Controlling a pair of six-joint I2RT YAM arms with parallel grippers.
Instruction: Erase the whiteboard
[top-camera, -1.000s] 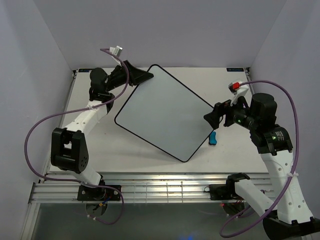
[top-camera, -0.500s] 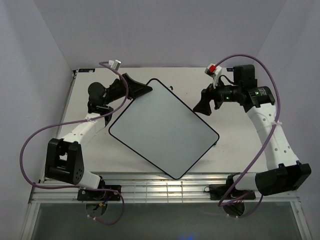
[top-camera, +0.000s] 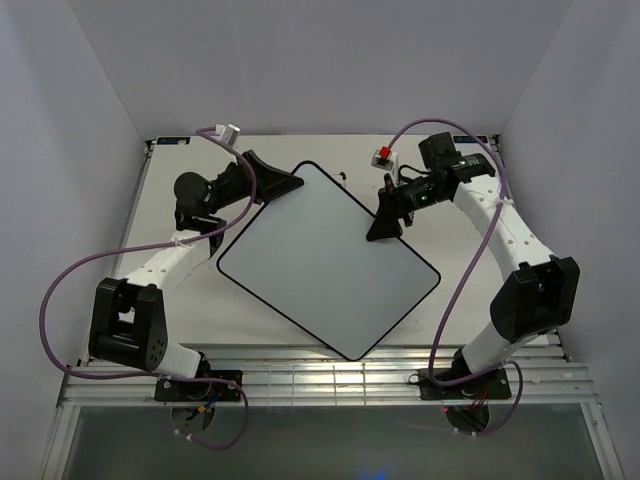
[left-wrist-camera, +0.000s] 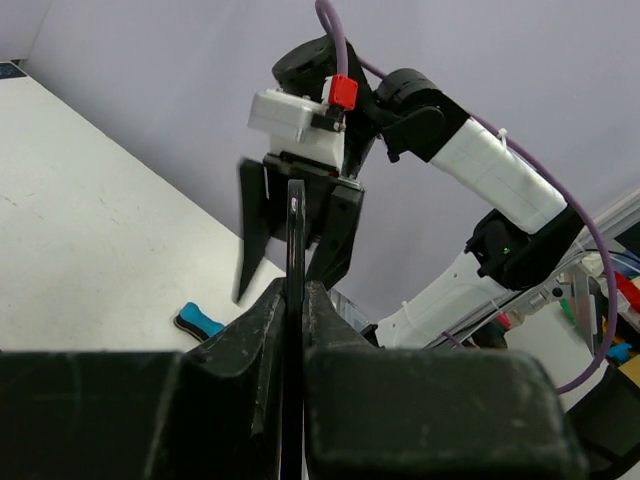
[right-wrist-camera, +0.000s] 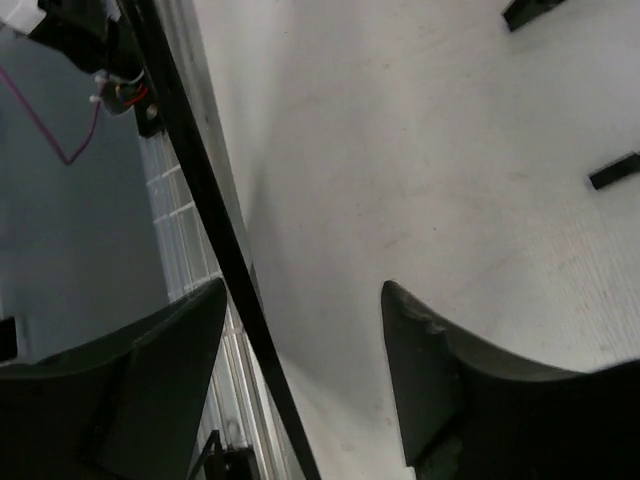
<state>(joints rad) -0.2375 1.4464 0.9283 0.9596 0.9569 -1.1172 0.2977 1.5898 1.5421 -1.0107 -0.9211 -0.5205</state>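
Left gripper (top-camera: 288, 180) clamped tight (arm outstretched), right gripper (top-camera: 384, 226) spread open.

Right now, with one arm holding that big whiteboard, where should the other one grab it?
Its thin black-framed edge, on the side facing the right gripper, approached from outside the board. The whiteboard is flat and far too wide to span, so only the rim fits between fingers. The left gripper clamps the far corner; the open right jaws sit around the edge.
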